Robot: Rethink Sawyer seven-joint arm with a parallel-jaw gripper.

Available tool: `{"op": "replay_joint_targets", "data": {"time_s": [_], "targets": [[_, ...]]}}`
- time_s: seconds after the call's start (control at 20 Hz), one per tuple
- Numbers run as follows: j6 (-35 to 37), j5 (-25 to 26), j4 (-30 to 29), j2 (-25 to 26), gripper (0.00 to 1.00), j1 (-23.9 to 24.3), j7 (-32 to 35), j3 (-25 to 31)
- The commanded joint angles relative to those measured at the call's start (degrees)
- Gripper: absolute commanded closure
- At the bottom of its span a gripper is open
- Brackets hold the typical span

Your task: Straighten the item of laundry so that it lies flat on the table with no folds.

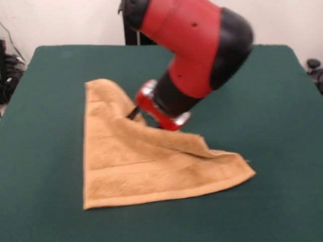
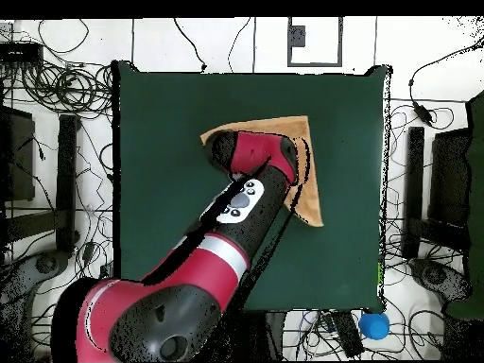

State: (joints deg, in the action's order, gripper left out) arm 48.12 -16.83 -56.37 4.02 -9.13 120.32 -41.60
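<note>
The tan-orange towel [image 1: 136,166] lies on the dark green table [image 1: 272,101], folded over on a diagonal into a triangle. The folded edge runs from its far left corner down to the near right corner. My gripper [image 1: 135,114] reaches down at the far part of that fold and touches the upper layer, which rises slightly there. The red and black wrist hides most of it. In the overhead view the towel [image 2: 284,126] shows at the table's [image 2: 161,142] top middle. The arm [image 2: 248,194] covers much of it, and the gripper is hidden beneath the arm.
The arm's bulky red and black links [image 1: 202,45] hang over the table's far middle. Off the table, a blue ball [image 2: 374,326] and many cables [image 2: 66,90] lie on the floor around it.
</note>
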Motion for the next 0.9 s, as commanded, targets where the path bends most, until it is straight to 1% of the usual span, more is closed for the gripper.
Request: {"op": "replay_joint_targets", "data": {"time_s": [0.05, 0.3, 0.35, 0.5, 0.6, 0.65, 0.7, 0.8, 0.9], "targets": [[-7.8, 4.0, 1.6, 3.0, 0.0, 3.1, 10.2, -0.7], [-8.9, 3.8, 0.3, 1.8, 0.0, 4.4, 8.6, 2.1], [-9.1, 3.6, 0.1, 1.6, 1.0, 4.6, 8.7, 2.5], [-9.4, 2.6, -0.4, 0.7, 1.0, 5.8, 8.0, 4.5], [-9.5, 1.8, -0.6, -0.1, 1.0, 7.3, 6.1, 7.1], [-9.1, 1.0, -1.3, -1.0, 1.0, 8.7, 4.2, 9.8], [-8.9, 0.7, -1.8, -1.5, 1.0, 9.3, 3.5, 11.0], [-9.0, 0.2, -2.8, -2.3, 1.0, 10.2, 2.8, 13.1], [-9.8, 0.0, -3.8, -3.0, 1.0, 10.4, 3.6, 14.3]]}}
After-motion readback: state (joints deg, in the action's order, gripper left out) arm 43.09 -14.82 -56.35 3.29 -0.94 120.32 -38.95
